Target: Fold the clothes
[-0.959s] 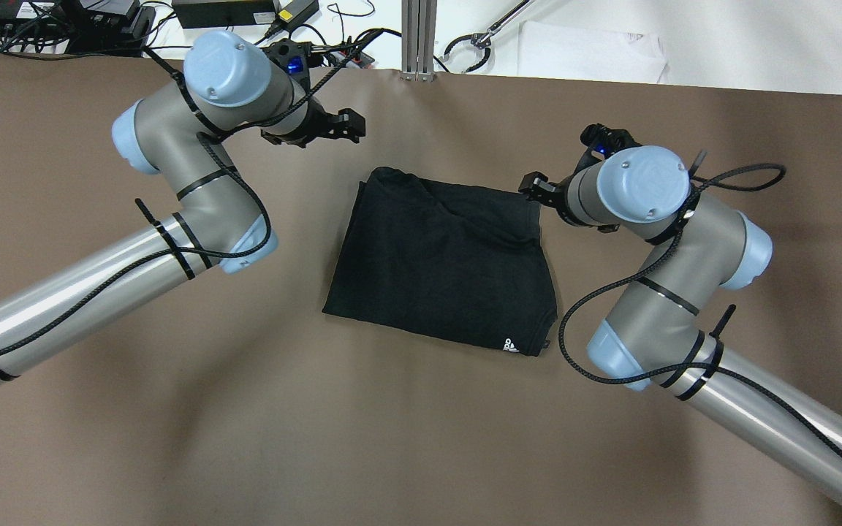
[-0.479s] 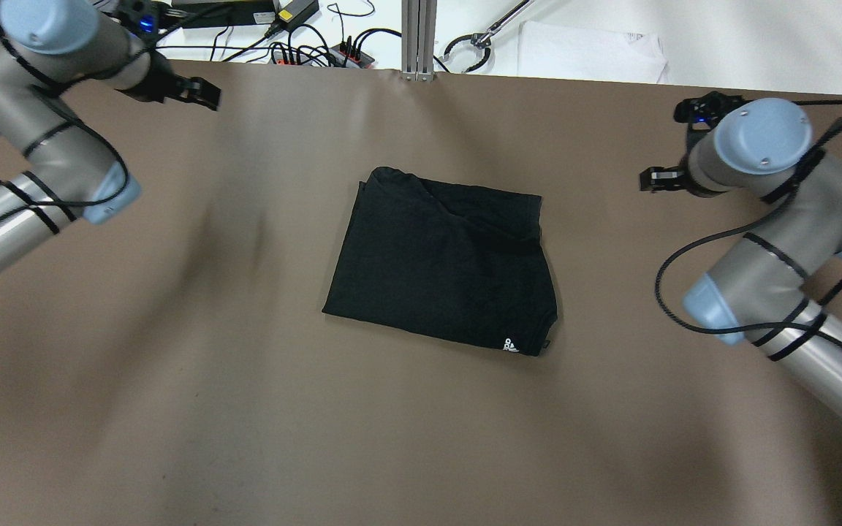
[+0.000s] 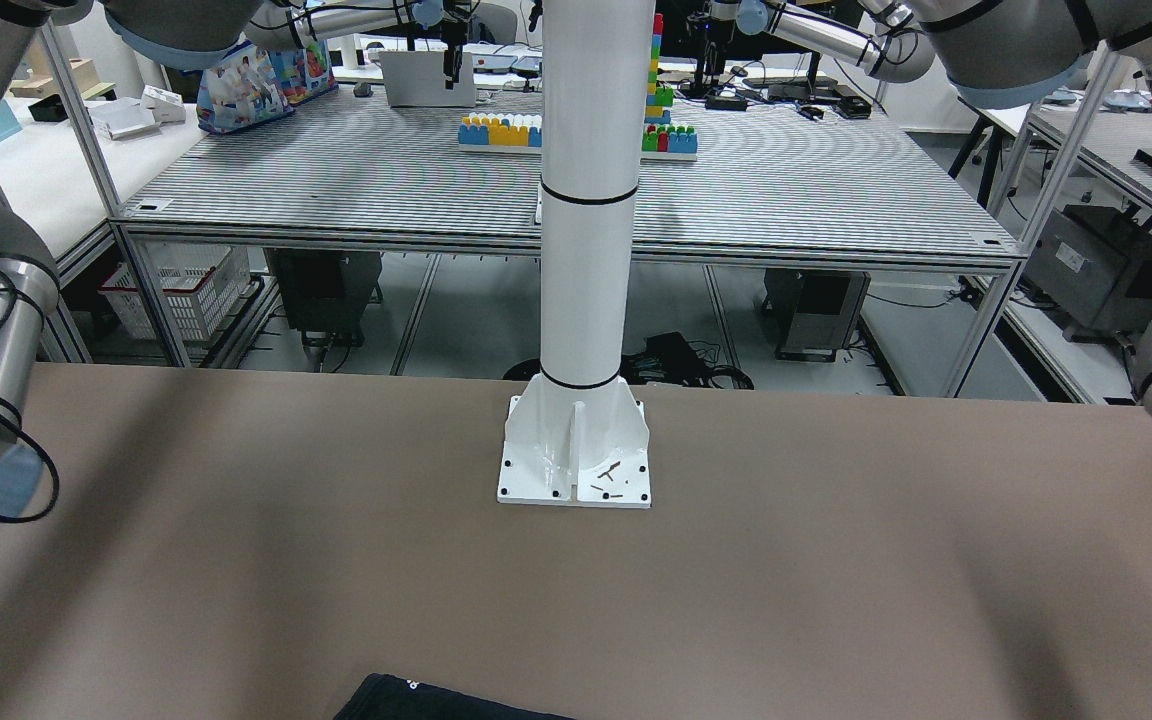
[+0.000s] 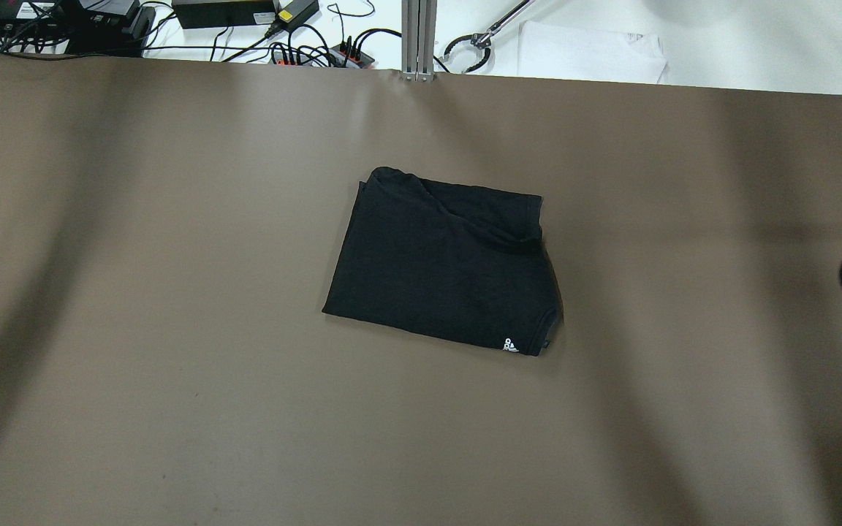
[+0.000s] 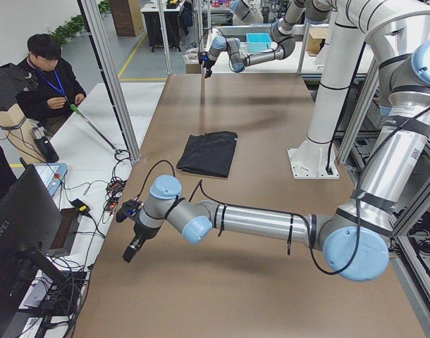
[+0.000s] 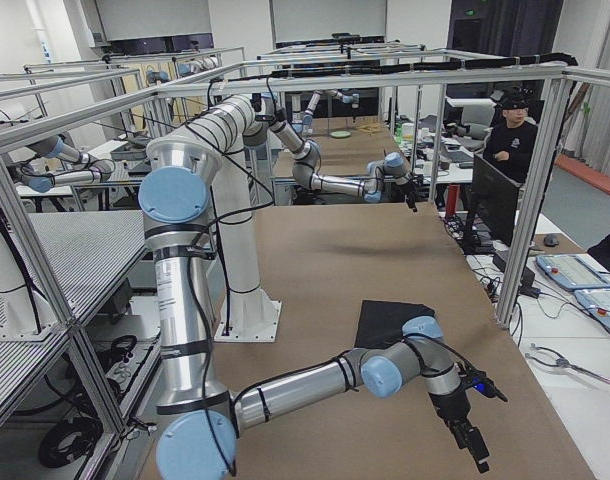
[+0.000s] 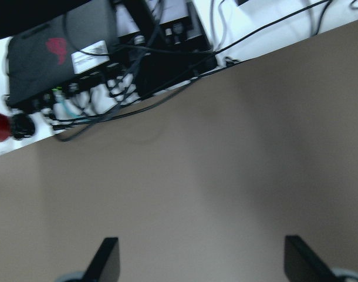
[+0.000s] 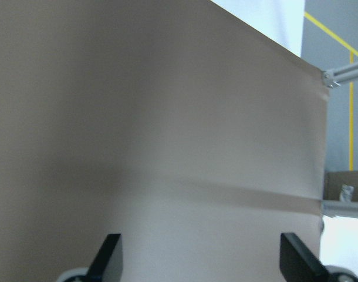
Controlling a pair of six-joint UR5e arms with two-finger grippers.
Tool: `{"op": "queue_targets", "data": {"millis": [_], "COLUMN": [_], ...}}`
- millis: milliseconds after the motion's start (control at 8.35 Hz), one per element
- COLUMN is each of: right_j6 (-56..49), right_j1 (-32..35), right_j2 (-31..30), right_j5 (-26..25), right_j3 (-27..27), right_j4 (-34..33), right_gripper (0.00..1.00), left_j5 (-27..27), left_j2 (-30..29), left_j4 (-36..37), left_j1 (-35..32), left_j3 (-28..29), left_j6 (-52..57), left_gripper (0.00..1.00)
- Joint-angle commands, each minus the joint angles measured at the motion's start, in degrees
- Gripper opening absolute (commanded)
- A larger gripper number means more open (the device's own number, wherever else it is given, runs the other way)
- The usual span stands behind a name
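Both arms have swung outward since half a second ago, and the overhead view now shows only dark tips at its left and right edges. The left gripper (image 7: 201,249) and right gripper (image 8: 199,245) hang spread wide over bare table (image 4: 172,380). The clothes (image 4: 443,263) lie folded at frame centre, unmoved and untouched.

Clothes (image 4: 441,263) central on the table (image 4: 172,380), pole base (image 3: 576,470) robot-side of them, left gripper (image 7: 202,261) and right gripper (image 8: 199,255) at opposite ends.
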Motion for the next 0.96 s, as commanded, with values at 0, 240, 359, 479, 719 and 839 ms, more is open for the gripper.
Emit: {"op": "queue_targets", "data": {"millis": [0,240,359,479,719,839], "right_j6": [-12.64,-17.56,-20.29,-19.62,-19.61,-19.61], "right_j1": [9.59,11.97,12.15,12.15,12.24,12.24], "right_j2": [-16.04,-21.1,-20.32,-19.79,-18.83,-18.47], "right_j5": [-0.78,-7.78,-7.9,-7.99,-9.56,-13.4], "right_j3": [10.77,13.18,13.88,13.97,12.93,11.35], "right_j4": [-0.42,0.02,-0.42,-0.42,-0.6,-0.69], "right_gripper": [0.94,0.94,0.94,0.94,0.94,0.94], "left_j5": [1.02,10.9,12.26,12.45,16.13,16.58], "left_j2": [12.19,19.69,19.71,19.1,17.87,18.21], "left_j4": [-0.11,-1.08,-0.73,2.41,3.93,3.76], "left_j1": [-11.21,-12.81,-12.9,-12.81,-12.73,-12.73], "left_j3": [-4.94,-7.16,-8.99,-9.87,-9.97,-9.97], "left_j6": [14.01,16.31,16.31,14.23,13.24,13.33], "left_gripper": [1.0,1.0,1.0,1.0,1.0,1.0]}}
